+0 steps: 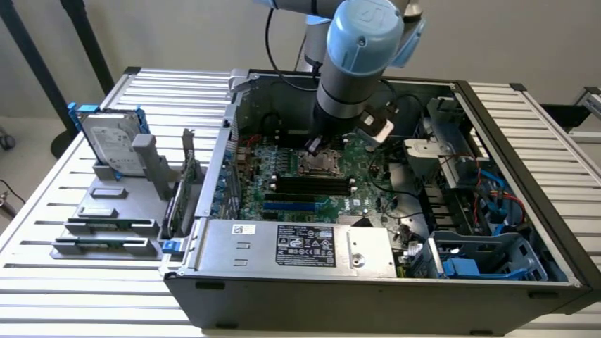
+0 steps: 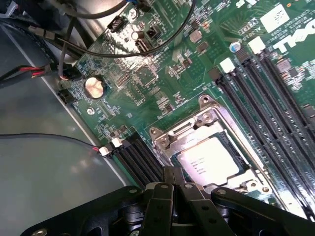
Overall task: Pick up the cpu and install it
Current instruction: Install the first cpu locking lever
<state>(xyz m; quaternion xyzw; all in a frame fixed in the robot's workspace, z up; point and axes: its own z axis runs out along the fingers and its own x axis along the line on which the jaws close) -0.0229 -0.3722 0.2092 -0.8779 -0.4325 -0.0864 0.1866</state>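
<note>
Hanging low inside the open computer case point(image 1: 526, 232), the gripper point(image 1: 314, 146) sits right above the socket point(image 1: 319, 165) in the middle of the green board point(image 1: 281, 201). In the wrist view the gripper point(image 2: 173, 178) has its two dark fingers pressed together, with nothing between them. The cpu point(image 2: 207, 161) lies flat in the socket, shiny side up, and the metal frame point(image 2: 197, 125) goes all around it. The fingertips are just beside the cpu's edge, but I cannot tell if they touch it. The cpu looks like it is already in its spot, so it seems the gripper closed up and is not carrying anything.

On the table point(image 1: 56, 282), at about 9 o'clock from the case, a grey stand point(image 1: 112, 204) holds a hard drive point(image 1: 108, 144) in a blue frame. The stand likely keeps the parts easy for the arm to reach.
</note>
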